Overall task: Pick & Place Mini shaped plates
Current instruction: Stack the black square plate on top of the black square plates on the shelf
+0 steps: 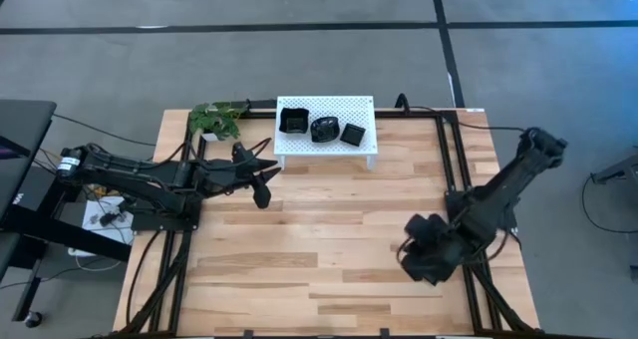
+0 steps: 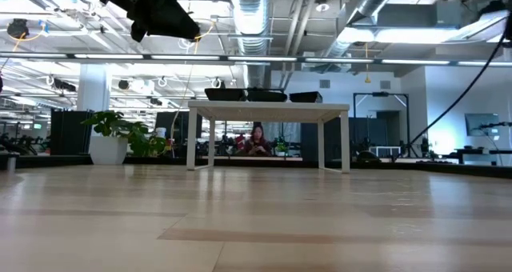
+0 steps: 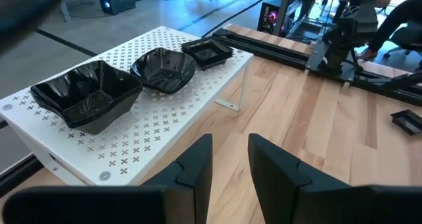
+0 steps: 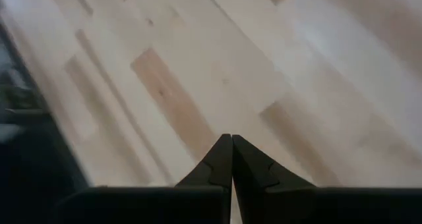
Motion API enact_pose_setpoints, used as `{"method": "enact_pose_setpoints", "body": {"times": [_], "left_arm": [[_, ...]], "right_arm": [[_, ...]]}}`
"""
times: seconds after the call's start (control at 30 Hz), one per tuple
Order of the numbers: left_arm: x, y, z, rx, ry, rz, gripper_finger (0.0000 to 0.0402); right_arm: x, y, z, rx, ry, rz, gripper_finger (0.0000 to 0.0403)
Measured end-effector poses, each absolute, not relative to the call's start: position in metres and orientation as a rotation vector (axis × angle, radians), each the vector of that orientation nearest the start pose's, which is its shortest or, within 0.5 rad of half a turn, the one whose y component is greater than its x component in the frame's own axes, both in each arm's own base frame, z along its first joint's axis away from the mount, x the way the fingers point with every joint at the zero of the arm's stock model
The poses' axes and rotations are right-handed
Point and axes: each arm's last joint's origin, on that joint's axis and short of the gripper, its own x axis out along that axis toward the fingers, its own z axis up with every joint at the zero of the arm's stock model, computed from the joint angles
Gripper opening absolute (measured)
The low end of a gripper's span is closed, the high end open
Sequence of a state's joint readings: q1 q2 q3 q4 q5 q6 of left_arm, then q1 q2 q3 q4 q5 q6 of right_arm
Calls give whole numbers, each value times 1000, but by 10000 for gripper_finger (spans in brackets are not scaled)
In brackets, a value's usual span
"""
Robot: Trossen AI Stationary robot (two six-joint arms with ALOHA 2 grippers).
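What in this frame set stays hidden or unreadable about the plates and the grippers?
- Low view: plates on the white rack are thin edge-on silhouettes; shapes unreadable.
- High view: right gripper is a dark mass; fingers unreadable there.
- Left wrist view: left gripper is cut off by the edge.
- Right wrist view: table blurred, no plates.

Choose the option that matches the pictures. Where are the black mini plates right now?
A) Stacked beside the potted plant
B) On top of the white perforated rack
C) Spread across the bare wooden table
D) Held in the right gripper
B: three black mini plates sit in a row on the white perforated rack.
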State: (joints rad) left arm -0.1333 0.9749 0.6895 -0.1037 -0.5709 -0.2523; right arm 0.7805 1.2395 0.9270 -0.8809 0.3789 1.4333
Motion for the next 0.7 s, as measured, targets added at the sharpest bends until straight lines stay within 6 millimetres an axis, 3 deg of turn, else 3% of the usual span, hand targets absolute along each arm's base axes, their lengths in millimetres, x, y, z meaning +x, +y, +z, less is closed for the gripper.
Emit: {"method": "enact_pose_setpoints", "body": {"times": [0.13, 0.33, 0.5, 0.7], "left_arm": [[210, -12, 276, -114, 302, 474, 99], [210, -12, 277, -114, 302, 474, 99], [210, -12, 277, -114, 302, 474, 99], [210, -12, 277, -114, 302, 474, 99]], "right_arm": [[179, 157, 240, 452, 1052, -394, 0], [193, 172, 212, 193, 1176, -324, 0], [215, 172, 194, 256, 1273, -335, 0], [235, 173, 200, 372, 1413, -278, 26]]}}
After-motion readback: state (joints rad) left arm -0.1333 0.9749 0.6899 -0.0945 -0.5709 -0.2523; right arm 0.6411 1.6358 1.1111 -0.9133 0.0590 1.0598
